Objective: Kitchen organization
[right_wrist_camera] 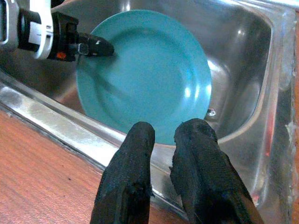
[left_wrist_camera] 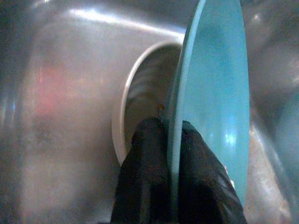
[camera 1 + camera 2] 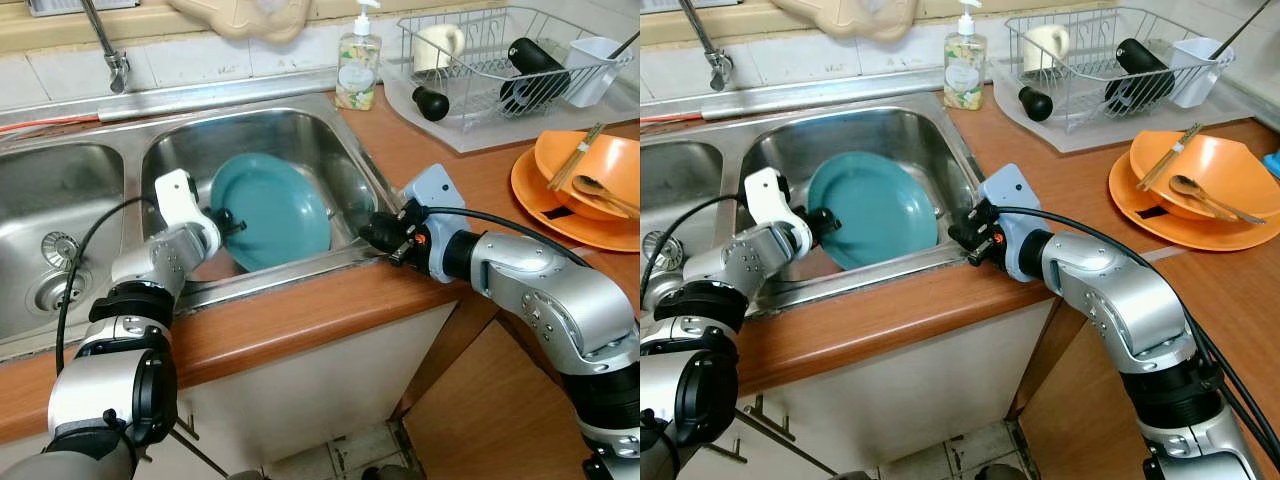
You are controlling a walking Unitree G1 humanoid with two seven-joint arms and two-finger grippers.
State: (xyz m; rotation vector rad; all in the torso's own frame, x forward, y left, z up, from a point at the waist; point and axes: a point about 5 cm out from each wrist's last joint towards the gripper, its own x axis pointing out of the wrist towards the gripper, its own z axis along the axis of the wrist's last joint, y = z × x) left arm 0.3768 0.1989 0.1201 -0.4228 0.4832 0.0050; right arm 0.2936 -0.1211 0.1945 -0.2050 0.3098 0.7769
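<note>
Teal plate [image 3: 275, 210] tilted in sink [image 3: 330, 130]

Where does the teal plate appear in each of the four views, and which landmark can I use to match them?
Left eye view: teal plate tilted in the right sink basin, left of centre.
Right eye view: the plate, further left.
Left wrist view: the plate edge-on, right of centre, the left hand pinching its rim.
Right wrist view: the plate face-on, upper centre, beyond the right hand.
Shared landmark: the steel sink wall.

Far side of the orange plate [image 3: 600, 222] cut off by the frame edge; cream object [image 3: 240, 17] cropped above.
</note>
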